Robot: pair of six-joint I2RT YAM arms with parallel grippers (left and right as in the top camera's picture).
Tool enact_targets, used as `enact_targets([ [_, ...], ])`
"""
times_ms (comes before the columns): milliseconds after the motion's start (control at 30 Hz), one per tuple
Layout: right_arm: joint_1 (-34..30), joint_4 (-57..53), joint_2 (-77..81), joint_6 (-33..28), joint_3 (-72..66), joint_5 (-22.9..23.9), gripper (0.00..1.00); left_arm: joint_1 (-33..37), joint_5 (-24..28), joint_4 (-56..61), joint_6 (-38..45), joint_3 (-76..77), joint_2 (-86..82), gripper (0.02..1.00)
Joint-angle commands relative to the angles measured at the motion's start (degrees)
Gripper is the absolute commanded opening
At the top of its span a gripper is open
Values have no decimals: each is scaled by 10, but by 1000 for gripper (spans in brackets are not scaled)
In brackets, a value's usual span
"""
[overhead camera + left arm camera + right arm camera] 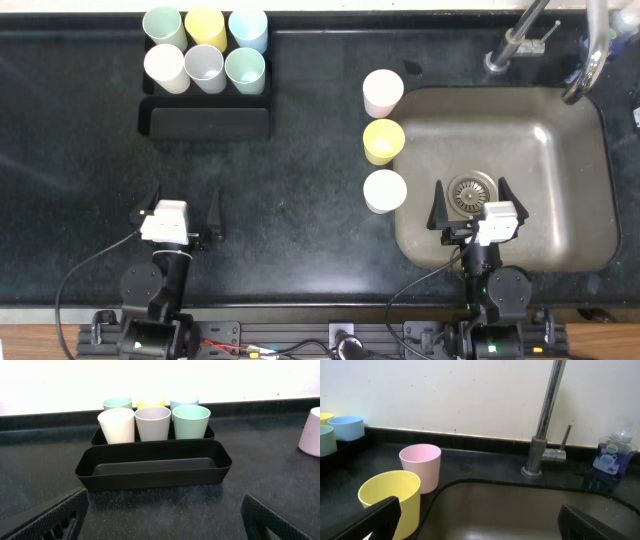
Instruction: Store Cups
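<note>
While both arms hang low near their bases, the left gripper (188,197) hovers over the black counter (300,200) with its fingers spread wide and nothing between them. It faces the empty tray (152,467), a long black bin that lies near it on the counter. Just behind that bin and touching it stands the full tray (145,92), which holds six cups (205,67) upright in two rows of three: pale green, yellow and blue at the back, white, grey and green in front. The right gripper (471,198) is over the sink (560,150), close to the drain (470,192), and its fingers are also spread apart and hold nothing. Three more cups stand upright on the counter in a line along the sink's left rim, well apart from both trays. The pink cup (382,92) is farthest from the arms, the yellow cup (383,141) is in the middle, and the white cup (385,191) is nearest the right gripper. Each is just beside the next, with the yellow one partly hiding the pink one in the right wrist view. All three open upward, and the yellow one shows nothing inside. At the back of the sink rises the metal tap (545,425), and a blue soap bottle (612,455) stands on the counter to its right, against the wall.
</note>
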Motion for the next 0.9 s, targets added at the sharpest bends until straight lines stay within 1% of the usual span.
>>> enact_targets([
  [33, 2, 3, -5, -2, -8, -4, 996, -2, 3, -1, 4, -1, -5, 998],
  [633, 2, 3, -5, -2, -8, -4, 998, -2, 4, -2, -3, 2, -4, 1000],
  [733, 2, 3, -5, -2, -8, -3, 998, -2, 30, -2, -7, 23, 18, 1000],
  [900, 2, 3, -5, -2, -8, -3, 998, -4, 118, -9, -10, 134, 163, 1000],
])
